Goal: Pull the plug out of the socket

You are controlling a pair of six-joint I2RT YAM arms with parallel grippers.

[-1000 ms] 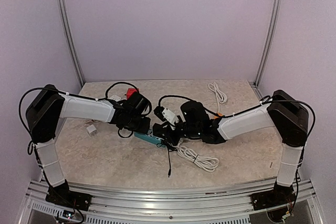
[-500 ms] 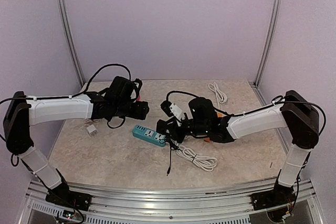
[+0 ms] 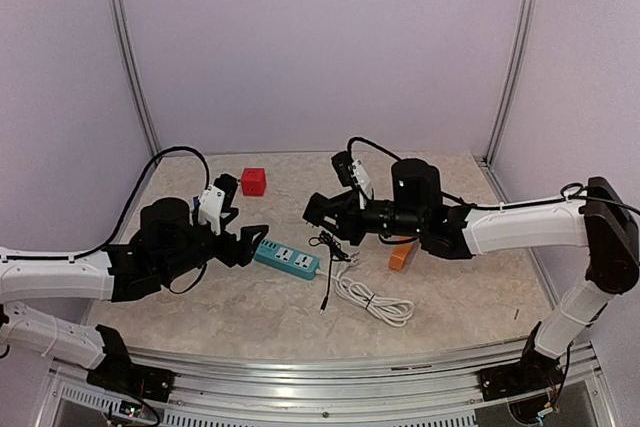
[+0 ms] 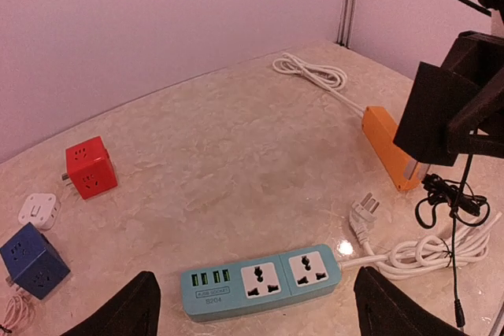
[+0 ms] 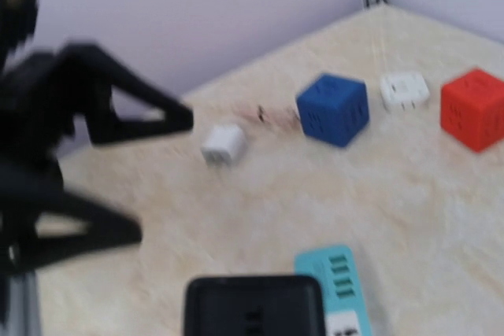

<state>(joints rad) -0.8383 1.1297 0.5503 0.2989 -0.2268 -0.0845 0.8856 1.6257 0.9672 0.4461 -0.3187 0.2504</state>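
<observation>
Left of the table (image 4: 236, 155): blue socket cube (image 4: 31, 260), white adapter (image 4: 38, 210) and red socket cube (image 4: 89, 167), all well apart from the strip. Left gripper (image 3: 241, 212) has its fingers spread wide, just left of the teal power strip (image 4: 264, 281), touching nothing. White plug (image 4: 362, 214) lies on the table just right of the strip, out of its sockets; its cord runs into the white cable coil (image 4: 441, 249). A thin black cable (image 4: 457, 273) crosses the coil. Orange block (image 4: 390, 147) is further right. Right gripper (image 3: 320, 215) hangs above the plug area; its fingers are closed on a black object.
</observation>
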